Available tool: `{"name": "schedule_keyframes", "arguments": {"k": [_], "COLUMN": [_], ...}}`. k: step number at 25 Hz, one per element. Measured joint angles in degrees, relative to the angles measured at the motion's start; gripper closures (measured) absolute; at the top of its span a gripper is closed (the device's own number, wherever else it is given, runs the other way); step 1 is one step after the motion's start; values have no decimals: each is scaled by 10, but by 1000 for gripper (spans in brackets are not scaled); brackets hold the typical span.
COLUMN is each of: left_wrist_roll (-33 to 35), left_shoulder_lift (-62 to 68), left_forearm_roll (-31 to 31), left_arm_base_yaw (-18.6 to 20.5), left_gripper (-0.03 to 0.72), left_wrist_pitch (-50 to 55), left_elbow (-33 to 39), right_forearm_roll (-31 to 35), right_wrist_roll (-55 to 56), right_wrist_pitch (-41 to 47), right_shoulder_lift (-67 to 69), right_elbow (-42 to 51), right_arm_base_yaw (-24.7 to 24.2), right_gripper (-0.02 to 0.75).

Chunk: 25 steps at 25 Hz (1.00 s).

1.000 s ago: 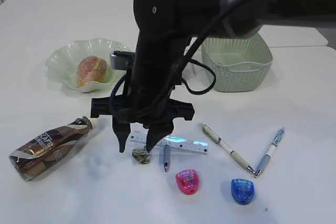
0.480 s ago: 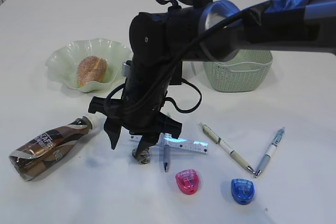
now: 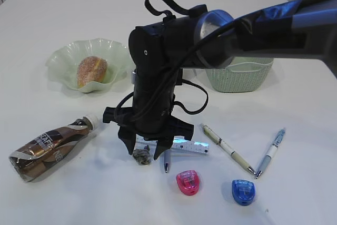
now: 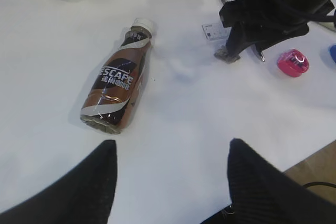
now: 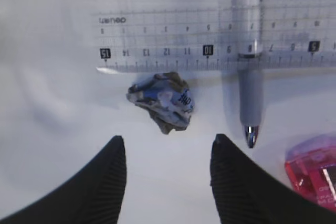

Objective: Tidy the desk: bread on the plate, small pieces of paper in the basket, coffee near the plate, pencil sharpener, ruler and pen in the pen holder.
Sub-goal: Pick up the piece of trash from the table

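Right gripper poised over paper scrap, jaws spread, nothing held.

The scrap lies on the table just below the ruler, with the pen at its 3 o'clock and the basket well apart at 1 o'clock in the exterior view. Risk, as judged: closing off-centre could catch the ruler edge or pen, or flick the scrap aside. Left gripper hangs spread, empty, near the coffee bottle.

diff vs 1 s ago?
The right gripper has come lower over the paper ball, jaws open to either side of it, nothing gripped yet. Its arm has swung down, covering more of the basket. Coffee bottle, bread on the plate, ruler, pens and sharpeners are unmoved.
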Motion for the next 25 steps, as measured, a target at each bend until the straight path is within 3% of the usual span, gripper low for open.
{"name": "schedule_keyframes", "arguments": {"k": [25], "left_wrist_roll": [0], "left_shoulder_lift": [0], "left_forearm_roll": [-3], "left_arm_base_yaw": [0], "left_gripper": [222], "left_wrist_pitch": [0], "left_elbow": [0], "right_forearm_roll": [3], "right_wrist_roll": [5], "right_wrist_pitch": [-51], "right_shoulder_lift": [28], "right_elbow": [0], "right_arm_base_yaw": [0], "right_gripper": [319]}}
